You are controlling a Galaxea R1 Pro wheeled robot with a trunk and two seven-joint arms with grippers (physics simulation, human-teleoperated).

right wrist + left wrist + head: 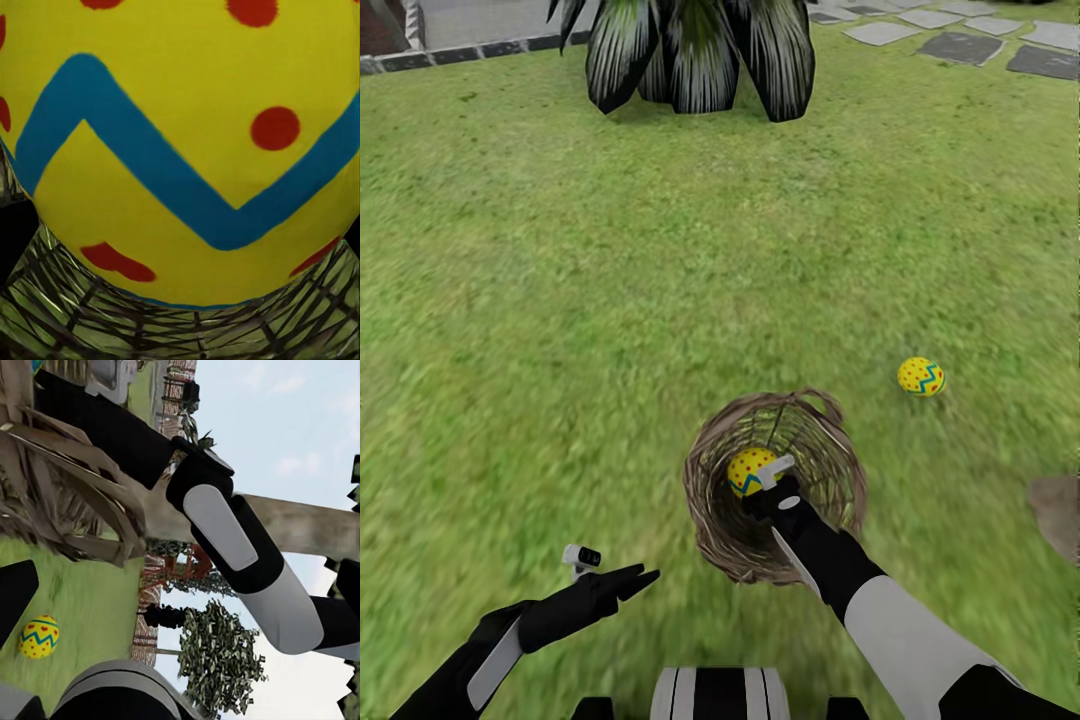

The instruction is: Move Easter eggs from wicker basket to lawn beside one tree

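3 eggs show, 2 loose on the lawn (560, 300), 1 in the wicker basket (710, 520) against my right gripper (772, 478), grip unclear; smooth, round, likely slippery, so I'd pinch its middle.

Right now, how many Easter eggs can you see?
3. One egg sits inside the wicker basket, at the right gripper. The other two lie on the lawn, to the basket's right.
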